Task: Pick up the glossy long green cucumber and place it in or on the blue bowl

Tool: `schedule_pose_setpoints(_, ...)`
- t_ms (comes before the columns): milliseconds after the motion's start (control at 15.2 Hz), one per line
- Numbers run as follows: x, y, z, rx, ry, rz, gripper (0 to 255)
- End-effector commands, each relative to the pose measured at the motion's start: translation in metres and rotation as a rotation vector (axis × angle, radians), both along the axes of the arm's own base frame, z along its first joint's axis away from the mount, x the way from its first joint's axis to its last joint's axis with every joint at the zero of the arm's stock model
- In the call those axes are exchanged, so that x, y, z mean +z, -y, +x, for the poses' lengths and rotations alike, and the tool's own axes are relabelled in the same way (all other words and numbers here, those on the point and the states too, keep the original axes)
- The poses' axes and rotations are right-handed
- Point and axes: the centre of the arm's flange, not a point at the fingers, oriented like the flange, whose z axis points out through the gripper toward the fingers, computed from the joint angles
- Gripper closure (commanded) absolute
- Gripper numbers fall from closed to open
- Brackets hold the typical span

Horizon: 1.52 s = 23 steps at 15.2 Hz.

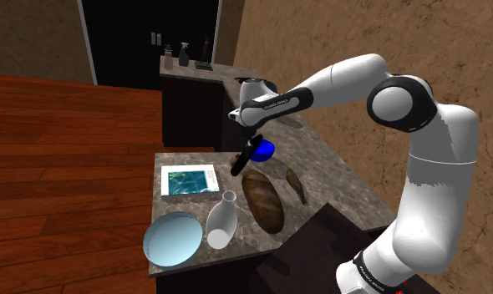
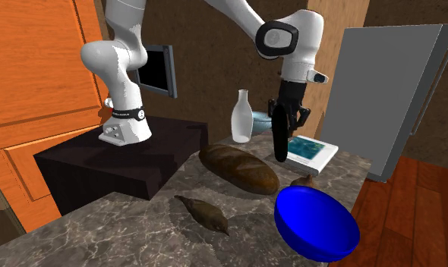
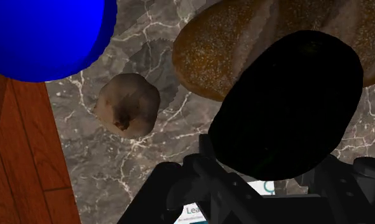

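The gripper (image 2: 288, 114) is clamped on the upper end of the long cucumber (image 2: 280, 142), drawn near-black, which hangs upright and appears clear of the counter (image 2: 139, 235). Pickup judged complete. Remaining: transfer to the blue bowl (image 2: 315, 221), at 5 o'clock in the second exterior view, then release.

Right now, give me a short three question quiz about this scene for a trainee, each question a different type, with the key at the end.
1. True or false: the end effector holds the dark long cucumber clear of the counter.
2. Short answer: what lies inside the blue bowl?
3. Which thing on the counter stands upright? A, the bread loaf. B, the white bottle. C, the pale plate.

Key: 1 true. 2 nothing: it is empty. 3 B.
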Motion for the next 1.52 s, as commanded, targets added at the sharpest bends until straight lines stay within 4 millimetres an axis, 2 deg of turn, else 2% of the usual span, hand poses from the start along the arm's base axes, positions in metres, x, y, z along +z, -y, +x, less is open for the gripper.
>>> schedule_pose_setpoints(0,0.003,0.024,0.009,0.001,0.001,0.0,255)
schedule_pose_setpoints(1056,0.003,0.224,0.077,0.001,0.001,0.0,255)
schedule_pose_setpoints(1122,0.003,0.241,0.083,0.001,0.001,0.0,255)
schedule_pose_setpoints(1452,-0.023,0.241,0.083,0.001,0.001,0.0,255)
